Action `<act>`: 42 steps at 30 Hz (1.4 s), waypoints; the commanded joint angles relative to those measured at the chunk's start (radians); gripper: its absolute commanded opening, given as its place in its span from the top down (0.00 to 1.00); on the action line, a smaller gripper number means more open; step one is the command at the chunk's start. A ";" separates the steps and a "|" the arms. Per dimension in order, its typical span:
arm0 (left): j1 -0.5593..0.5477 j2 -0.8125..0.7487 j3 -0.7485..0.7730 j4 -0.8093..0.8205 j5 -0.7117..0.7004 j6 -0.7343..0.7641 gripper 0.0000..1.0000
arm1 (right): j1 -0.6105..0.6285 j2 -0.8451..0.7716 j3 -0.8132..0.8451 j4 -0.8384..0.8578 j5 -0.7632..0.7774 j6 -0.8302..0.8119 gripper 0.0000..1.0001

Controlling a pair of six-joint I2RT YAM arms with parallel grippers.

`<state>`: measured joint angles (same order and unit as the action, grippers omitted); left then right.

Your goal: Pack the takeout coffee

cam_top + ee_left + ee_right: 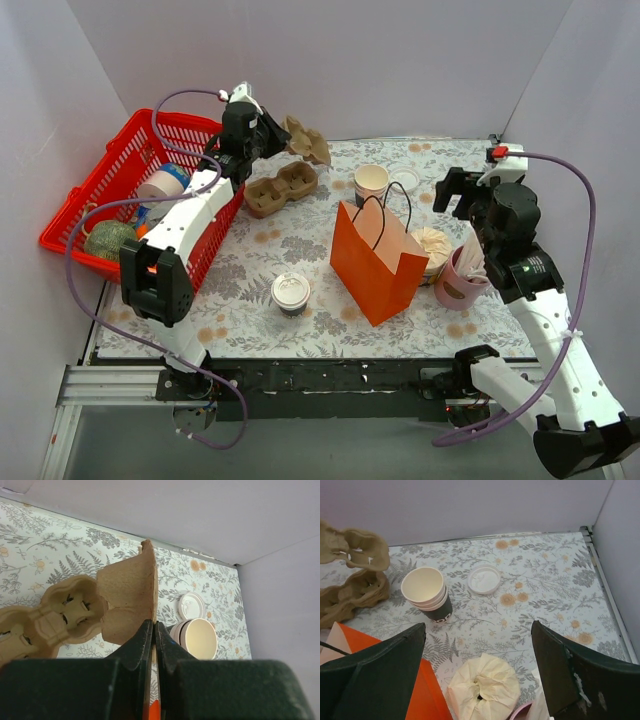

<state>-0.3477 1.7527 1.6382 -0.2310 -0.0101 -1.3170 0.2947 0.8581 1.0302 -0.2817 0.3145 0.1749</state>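
Note:
The takeout coffee (291,293), a small dark cup with a white lid, stands on the patterned table to the left of the orange paper bag (378,258); neither wrist view shows it. My left gripper (275,135) is raised at the back by the red basket and shut on a brown pulp cup carrier (308,140), whose edge sits between the closed fingers (127,595). My right gripper (455,195) hovers open and empty at the back right, above a crumpled paper wrap (482,687).
A second pulp carrier (282,188) lies on the table. Stacked lidless cups (371,183) and a loose white lid (405,180) sit behind the bag. A pink cup (460,280) stands right of the bag. The red basket (120,165) holds several items.

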 commanded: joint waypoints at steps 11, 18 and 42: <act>0.001 -0.365 -0.118 0.223 0.308 0.108 1.00 | -0.002 0.245 0.361 0.115 -0.661 0.033 0.05; 0.001 -0.479 -0.147 0.303 0.361 0.062 1.00 | 0.078 0.369 0.502 0.188 -0.666 0.198 0.02; -0.005 -0.512 -0.216 0.246 0.433 0.022 1.00 | 0.285 0.645 0.717 0.299 -0.505 0.248 0.05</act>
<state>-0.3489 1.2678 1.4395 0.0082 0.3931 -1.2900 0.5728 1.4555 1.6714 0.0013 -0.2222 0.3996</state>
